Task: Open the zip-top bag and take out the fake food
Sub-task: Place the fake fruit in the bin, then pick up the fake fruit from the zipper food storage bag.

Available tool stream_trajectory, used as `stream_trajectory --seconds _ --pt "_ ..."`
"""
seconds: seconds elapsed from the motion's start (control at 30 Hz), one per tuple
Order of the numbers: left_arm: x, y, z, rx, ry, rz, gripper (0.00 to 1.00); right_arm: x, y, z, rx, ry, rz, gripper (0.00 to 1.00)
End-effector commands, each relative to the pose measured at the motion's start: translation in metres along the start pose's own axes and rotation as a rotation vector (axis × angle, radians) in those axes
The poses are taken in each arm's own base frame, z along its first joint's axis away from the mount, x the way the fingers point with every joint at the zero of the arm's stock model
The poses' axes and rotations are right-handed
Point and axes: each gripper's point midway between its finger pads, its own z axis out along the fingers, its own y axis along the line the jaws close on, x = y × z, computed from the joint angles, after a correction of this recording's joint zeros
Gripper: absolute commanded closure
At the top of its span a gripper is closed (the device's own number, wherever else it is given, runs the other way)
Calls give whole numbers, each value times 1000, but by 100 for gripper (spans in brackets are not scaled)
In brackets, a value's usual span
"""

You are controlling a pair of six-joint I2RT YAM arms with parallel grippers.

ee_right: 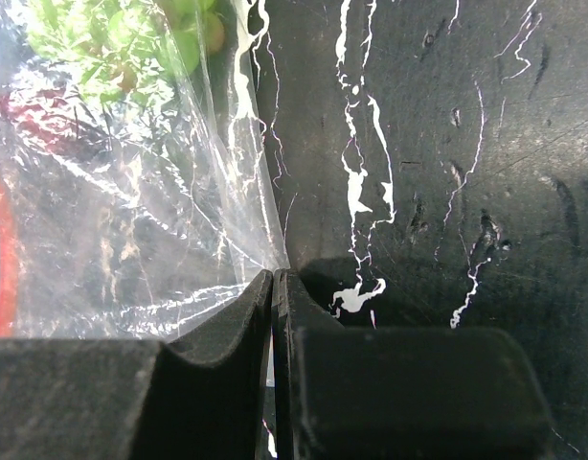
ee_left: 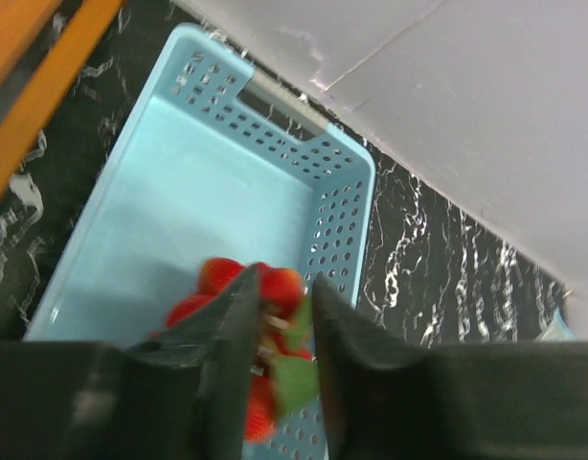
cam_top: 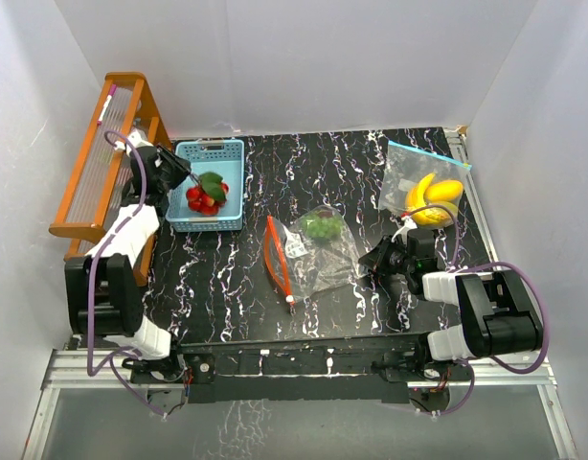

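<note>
Round red fake food [cam_top: 206, 195] with green leaves lies in the light-blue basket [cam_top: 210, 146]. My left gripper [cam_top: 186, 179] hovers over it. In the left wrist view the jaws of that gripper [ee_left: 280, 287] stand slightly apart, and the blurred red pieces show in the gap and just below. A clear zip-top bag [cam_top: 318, 251] with a red zipper strip [cam_top: 277, 259] lies mid-table with green grapes [cam_top: 321, 225] inside. My right gripper [cam_top: 380, 257] is shut on the bag's corner [ee_right: 260, 254], low on the table; the grapes [ee_right: 179, 29] show through the plastic.
A second clear bag [cam_top: 409, 168] holding yellow bananas [cam_top: 433, 199] lies at the back right near the wall. An orange wooden rack [cam_top: 102, 163] stands along the left edge, beside the basket [ee_left: 179, 192]. White walls enclose the black marbled table [cam_top: 275, 172].
</note>
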Motion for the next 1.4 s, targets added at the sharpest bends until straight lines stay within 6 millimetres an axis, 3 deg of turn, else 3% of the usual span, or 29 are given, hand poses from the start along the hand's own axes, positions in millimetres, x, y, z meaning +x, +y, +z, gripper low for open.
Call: stream_trajectory --seconds 0.0,0.13,0.3,0.43,0.47,0.67,0.77,0.97,1.37 --pt "-21 -8 10 6 -65 -38 57 -14 9 0 -41 -48 -29 92" --pt "-26 -10 11 2 -70 -31 33 -11 6 -2 -31 -46 -32 92" --pt "-24 -24 -13 83 -71 -21 30 -11 8 -2 -38 -41 -31 92" --pt "13 -37 -47 120 -29 24 40 -13 9 -1 -40 -45 -28 92" --pt "26 -41 -60 120 -21 47 47 -13 9 -1 -38 -45 -29 92" --pt "138 -34 -95 157 156 79 74 -14 11 -5 -46 -56 -48 92" --pt "173 -30 -112 182 232 52 77 -15 17 -7 -71 -56 -57 92" --pt "202 -42 -135 270 299 -2 79 -19 24 -10 -89 -64 -68 92" --pt "254 -68 -113 344 477 -63 86 -14 31 -22 -106 -67 -68 92"
